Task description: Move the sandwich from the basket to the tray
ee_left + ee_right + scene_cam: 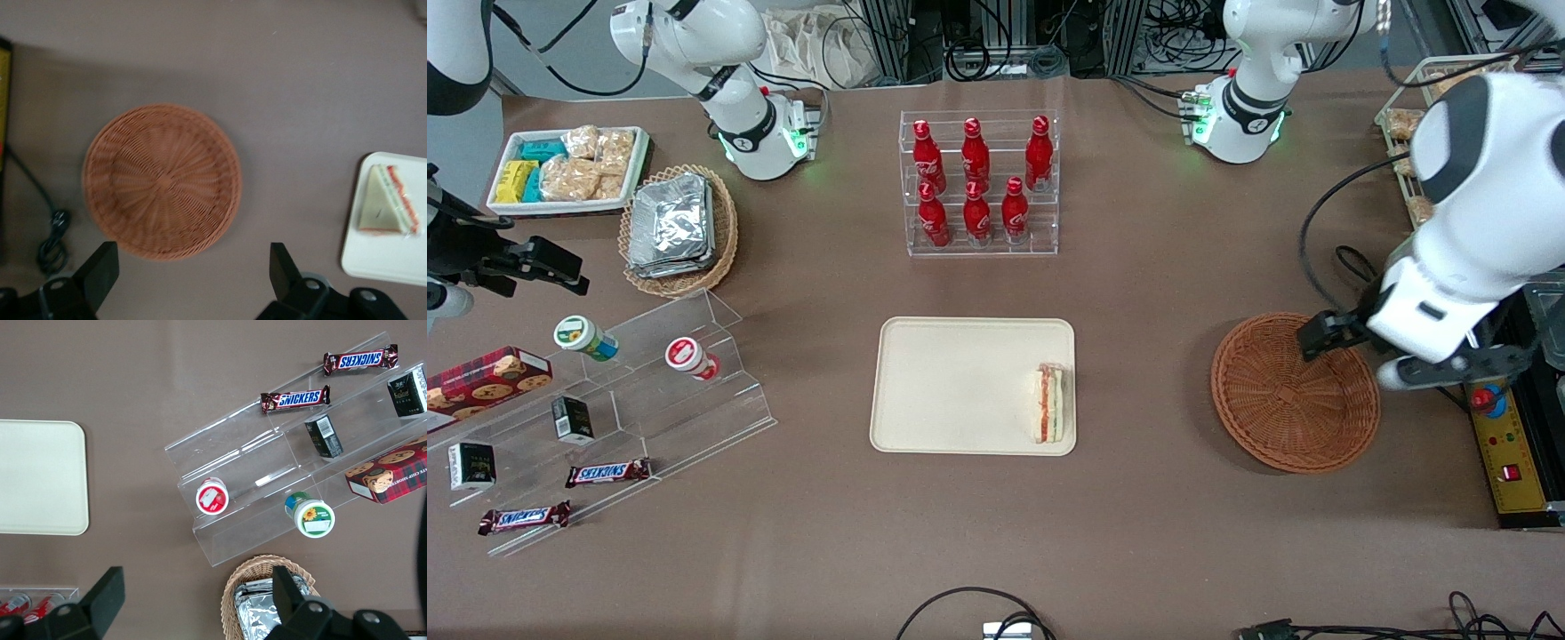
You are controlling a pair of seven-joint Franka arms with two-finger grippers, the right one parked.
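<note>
The sandwich (1049, 403) is shown standing on its edge on the tray (951, 382), close to the rim at the end of the tray nearest the working arm; its striped filling edge of orange-red, white and green is turned upward. In the left wrist view the sandwich (387, 209) is seen as a pale triangle on the corner of the tray (387, 257). The basket (1294, 391) is seen on the brown table (1138, 533), well apart from the tray and toward the working arm's end, with nothing inside it. The gripper (1325, 336) is held above the basket's rim, at the part farther from the front camera. In the wrist view its two black fingers (100, 270) are spread wide, nothing is held between them, and the basket (161, 180) is viewed from above.
</note>
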